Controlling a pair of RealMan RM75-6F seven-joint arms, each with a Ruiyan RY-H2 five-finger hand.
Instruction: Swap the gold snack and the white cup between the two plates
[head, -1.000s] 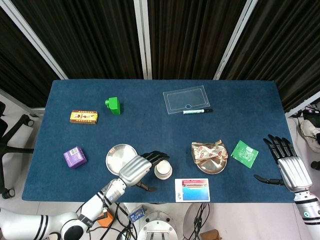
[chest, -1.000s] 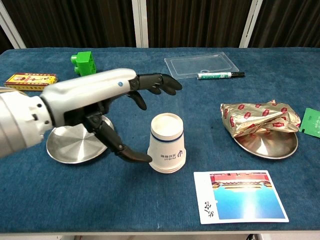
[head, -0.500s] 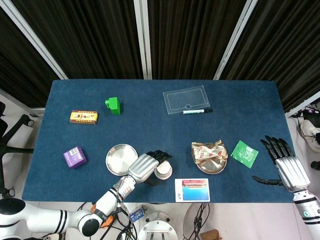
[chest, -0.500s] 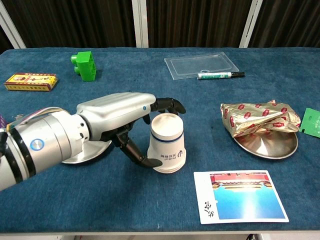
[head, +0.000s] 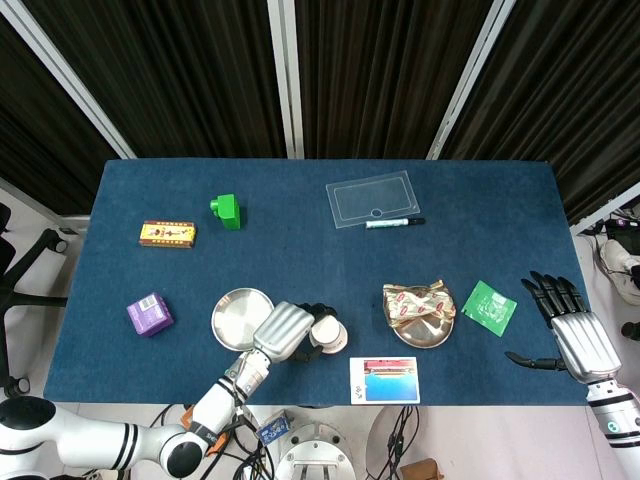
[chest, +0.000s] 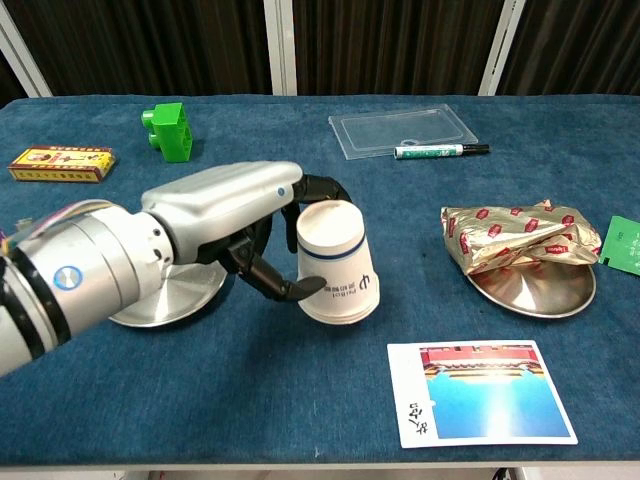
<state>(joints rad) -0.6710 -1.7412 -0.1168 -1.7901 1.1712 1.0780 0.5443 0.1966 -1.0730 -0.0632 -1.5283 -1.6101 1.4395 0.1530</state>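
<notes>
The white cup (chest: 338, 268) with a blue band stands tilted just right of the empty left plate (chest: 160, 305). My left hand (chest: 245, 225) grips it, thumb across its near side and fingers behind the rim. From above, the left hand (head: 285, 330) covers part of the cup (head: 330, 335) beside the left plate (head: 238, 315). The gold snack (chest: 520, 235) lies on the right plate (chest: 540, 298); in the head view the gold snack (head: 418, 300) covers most of that plate (head: 425, 340). My right hand (head: 575, 335) hovers open at the table's right edge, holding nothing.
A picture card (chest: 480, 390) lies at the front edge near the cup. A green packet (head: 489, 307) sits right of the right plate. Further back are a clear lid (head: 371, 200), a marker (head: 394, 222), a green block (head: 226, 210), a yellow box (head: 168, 234) and a purple box (head: 150, 314).
My left hand has closed its fingers and thumb round the white cup, which now leans and has shifted slightly right. The right hand has hardly moved.
</notes>
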